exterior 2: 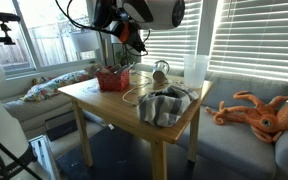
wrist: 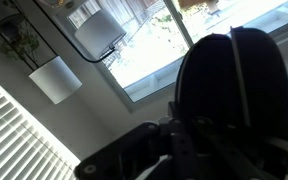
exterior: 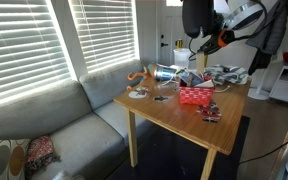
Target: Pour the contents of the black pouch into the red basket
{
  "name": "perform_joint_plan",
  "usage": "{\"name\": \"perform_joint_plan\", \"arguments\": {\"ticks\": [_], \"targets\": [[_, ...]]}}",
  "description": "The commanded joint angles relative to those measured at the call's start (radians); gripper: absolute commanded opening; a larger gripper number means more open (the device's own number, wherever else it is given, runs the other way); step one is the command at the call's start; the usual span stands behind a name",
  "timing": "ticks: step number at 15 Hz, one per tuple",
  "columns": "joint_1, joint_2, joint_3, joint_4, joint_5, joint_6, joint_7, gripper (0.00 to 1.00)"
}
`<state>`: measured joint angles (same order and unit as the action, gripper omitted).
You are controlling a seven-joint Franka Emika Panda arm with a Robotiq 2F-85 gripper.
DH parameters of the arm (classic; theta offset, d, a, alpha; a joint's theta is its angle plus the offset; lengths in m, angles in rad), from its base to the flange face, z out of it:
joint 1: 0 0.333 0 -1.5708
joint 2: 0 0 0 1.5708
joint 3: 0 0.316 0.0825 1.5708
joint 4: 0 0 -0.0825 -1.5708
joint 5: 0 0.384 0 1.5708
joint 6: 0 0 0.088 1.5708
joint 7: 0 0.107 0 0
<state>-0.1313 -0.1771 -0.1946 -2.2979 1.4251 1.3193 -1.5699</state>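
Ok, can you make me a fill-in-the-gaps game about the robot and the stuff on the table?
1. The small red plastic lattice basket sits on the wooden ____.
2. The soft black fabric pouch, held up by the robot, hangs high ____ the basket.
3. The plush octopus lying on the grey sofa is ____ in colour.
Missing words: table; above; orange.

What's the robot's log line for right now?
gripper: shut on black pouch | black pouch: held high over red basket | red basket: on table | pour: nothing seen falling
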Motion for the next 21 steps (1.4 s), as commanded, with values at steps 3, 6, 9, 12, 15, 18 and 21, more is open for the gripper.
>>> {"name": "perform_joint_plan", "arguments": {"ticks": [3,6,9,12,15,18,21], "targets": [[-0.020,0.000,0.022,0.016,-0.012,0.037,-0.009,0.01],[-0.023,-0.044,0.043,0.015,-0.068,0.224,-0.012,0.01],[-0.025,-0.104,0.057,0.015,-0.132,0.381,0.027,0.01],[-0.031,-0.160,0.071,0.013,-0.212,0.535,0.067,0.01],[-0.035,-0.190,0.087,0.007,-0.306,0.691,0.115,0.01],[-0.031,-0.182,0.094,-0.002,-0.393,0.859,0.155,0.01],[-0.020,-0.148,0.103,-0.031,-0.480,1.044,0.198,0.01]]}}
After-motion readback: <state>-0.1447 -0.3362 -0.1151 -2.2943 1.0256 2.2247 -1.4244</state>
